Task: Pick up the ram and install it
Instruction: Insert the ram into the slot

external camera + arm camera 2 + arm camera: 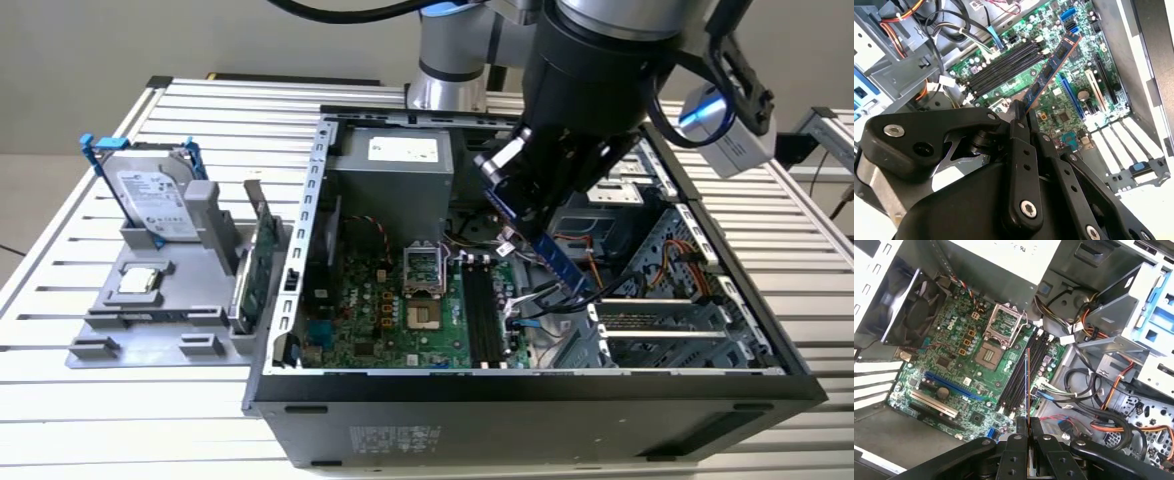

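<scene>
Grip firm, black metal claw (1021,110) clamped on one end of long thin blue ram stick (1052,69), stick jutting tilted above black memory slots (1004,67) (clear of them).

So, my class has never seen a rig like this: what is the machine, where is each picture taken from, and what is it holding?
The machine is a robot arm ending in a gripper, a clamp. The exterior view comes from a camera off the arm, looking down on an open computer case on a slatted table. Both wrist views come from cameras riding on the arm, looking past the gripper into the case. The gripper is shut on the ram, a thin memory stick, tilted above the motherboard near its black slots, not seated. Beside the case, a grey holder carries a hard drive, a chip and a card.
</scene>
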